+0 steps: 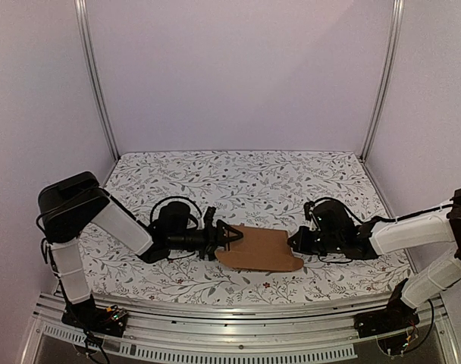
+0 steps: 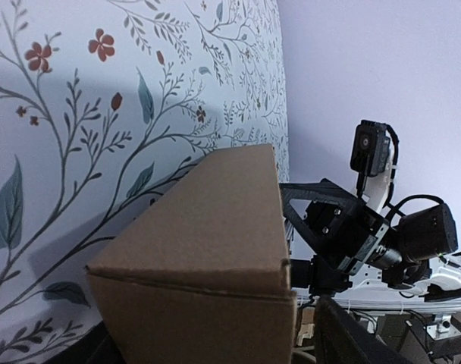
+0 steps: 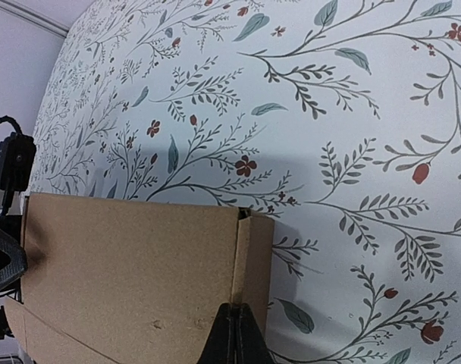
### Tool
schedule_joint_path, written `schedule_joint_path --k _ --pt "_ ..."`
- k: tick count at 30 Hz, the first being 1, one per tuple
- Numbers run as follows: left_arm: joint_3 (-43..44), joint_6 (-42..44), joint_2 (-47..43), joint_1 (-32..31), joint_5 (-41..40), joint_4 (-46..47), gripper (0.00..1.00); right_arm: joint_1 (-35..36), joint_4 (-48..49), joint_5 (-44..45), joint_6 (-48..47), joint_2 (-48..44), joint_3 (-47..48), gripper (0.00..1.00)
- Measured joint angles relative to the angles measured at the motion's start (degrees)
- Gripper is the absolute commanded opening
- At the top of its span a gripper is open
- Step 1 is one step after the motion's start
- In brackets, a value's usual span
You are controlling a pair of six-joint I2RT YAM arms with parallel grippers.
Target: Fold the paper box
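The paper box (image 1: 261, 249) is plain brown cardboard, partly folded, lying low on the floral table mat between my two arms. My left gripper (image 1: 229, 236) is at its left end. In the left wrist view the box (image 2: 208, 243) fills the space between the jaws, and a small gap shows between its right edge and the right finger (image 2: 352, 334), so the jaws stand open around it. My right gripper (image 1: 297, 241) is at the box's right end. In the right wrist view its fingertips (image 3: 238, 330) are pressed together on the folded side flap (image 3: 253, 258) of the box (image 3: 132, 273).
The floral mat (image 1: 253, 182) covers the table, with lilac walls and metal posts (image 1: 98, 83) around it. The right arm and its camera (image 2: 371, 148) show behind the box in the left wrist view. An aluminium rail (image 1: 238, 315) runs along the near edge.
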Motion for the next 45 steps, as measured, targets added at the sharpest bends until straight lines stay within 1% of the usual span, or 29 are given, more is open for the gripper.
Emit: schedule_joint_path --k 7,14,16,21,24,26,28,30,35,36,37,38,45 --pt "-0.1 -3.4 1.4 0.4 1.5 5.9 0.57 0.0 0.0 0.7 0.0 -0.5 -0.6 0.00" --pt "-0.1 -4.5 1.4 0.7 2.2 6.6 0.39 -0.1 0.0 0.9 0.0 -0.7 -0.7 0.00" --pt "-0.1 -4.7 1.4 0.8 2.4 6.6 0.35 -0.1 0.0 0.9 0.0 -0.7 -0.7 0.07" --pt "-0.1 -4.7 1.4 1.0 3.0 6.6 0.22 -0.1 -1.4 0.9 -1.7 -1.4 -0.9 0.30" --pt "-0.4 -4.8 1.4 1.3 3.6 7.2 0.16 -0.1 -3.9 0.8 -3.8 -3.5 -0.9 0.38" --pt "-0.8 -4.9 1.4 1.8 4.0 7.6 0.12 -0.1 -4.9 0.6 -5.5 -5.4 -0.9 0.46" --pt "-1.2 -5.0 1.2 2.6 4.3 7.8 0.09 -0.1 -5.6 0.2 -8.1 -8.2 -0.8 0.50" --pt "-2.2 -5.3 0.5 3.5 4.8 7.8 0.01 -0.1 -6.4 -0.2 -10.9 -10.7 -0.1 0.54" --pt "-5.0 -6.7 -3.1 5.6 6.6 7.4 0.00 -0.1 -8.1 -4.2 -19.0 -13.2 4.3 0.76" --pt "-5.3 -7.1 -3.7 5.9 7.1 7.4 0.00 -0.1 -8.4 -5.3 -21.0 -13.4 5.4 0.83" --pt "-5.7 -7.7 -4.5 6.3 7.7 7.3 0.00 -0.1 -8.6 -6.5 -23.0 -13.6 6.4 0.97" --pt "-6.2 -8.2 -5.4 6.7 8.4 7.3 0.00 -0.1 -8.8 -7.0 -24.0 -13.7 7.0 0.99" --pt "-10.0 -13.9 -10.7 10.1 13.2 9.0 0.00 -0.1 -9.6 -14.0 -37.7 -14.4 10.3 0.99"
